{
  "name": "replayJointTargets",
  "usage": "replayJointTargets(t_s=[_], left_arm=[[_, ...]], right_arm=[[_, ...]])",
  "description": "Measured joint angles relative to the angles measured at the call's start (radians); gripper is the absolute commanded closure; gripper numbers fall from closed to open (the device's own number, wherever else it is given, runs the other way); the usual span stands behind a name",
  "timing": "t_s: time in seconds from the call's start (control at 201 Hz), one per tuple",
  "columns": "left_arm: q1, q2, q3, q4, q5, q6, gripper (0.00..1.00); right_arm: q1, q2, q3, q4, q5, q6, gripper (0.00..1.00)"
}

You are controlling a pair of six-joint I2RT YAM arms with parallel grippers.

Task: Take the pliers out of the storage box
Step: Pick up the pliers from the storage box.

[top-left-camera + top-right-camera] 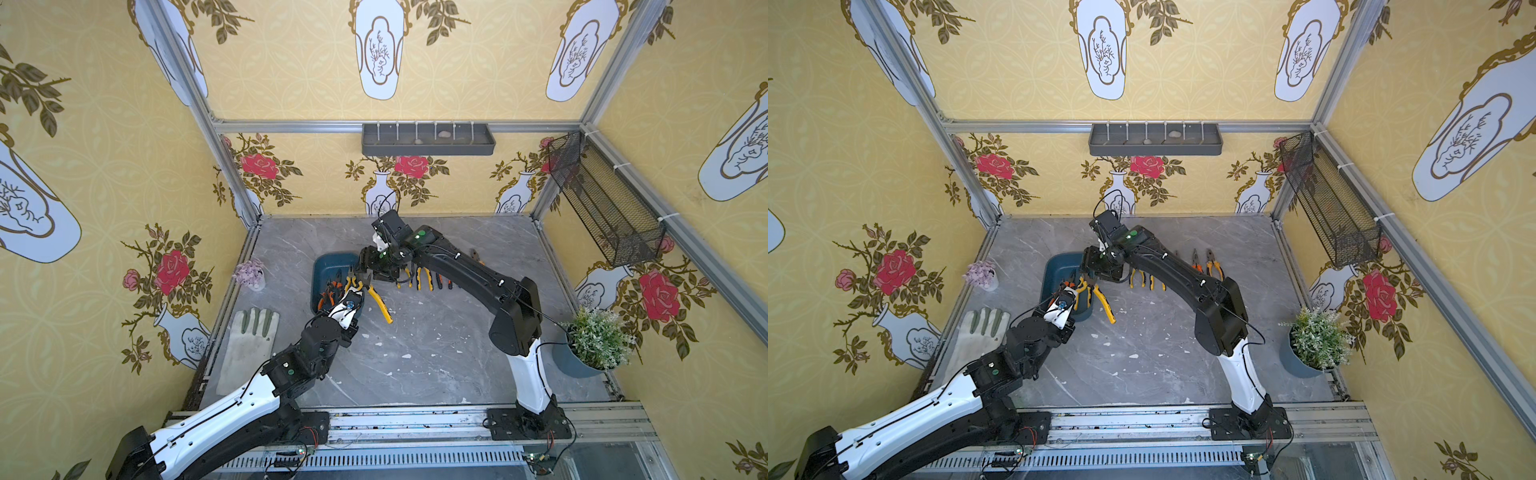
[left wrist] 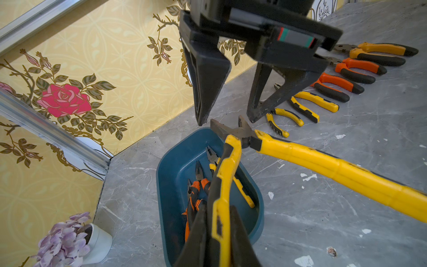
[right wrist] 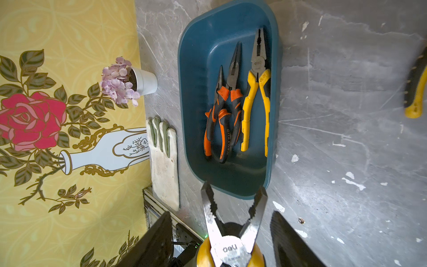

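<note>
Your large yellow-and-black steel pliers hang splayed above the teal plastic storage tub, with the left gripper clamped on one handle only. They look heavy, rigid and loose at the hinge, so take the head. The right gripper stands open beside it, empty. Inside the tub lie three more pliers.

Left arm, right arm: white base links, black joints, clipped black cables, green dots; right hand black, wedge-fingered
</note>
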Motion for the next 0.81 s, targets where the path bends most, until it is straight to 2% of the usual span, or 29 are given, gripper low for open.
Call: replayJointTargets(t_s=[0.179, 0.453, 0.807], left_arm=[[-0.001, -0.002, 0.000, 0.001, 0.000, 0.000, 1.00], [-0.001, 0.001, 0.005, 0.002, 0.000, 0.000, 1.00], [-0.001, 0.003, 0.005, 0.002, -0.004, 0.004, 1.00]], right_arm=[[0.006, 0.000, -0.019, 0.001, -0.001, 0.000, 0.38], [0.006, 0.007, -0.027, 0.007, -0.004, 0.005, 0.55], [0.015, 0.003, -0.047, 0.025, -0.013, 0.020, 0.60]])
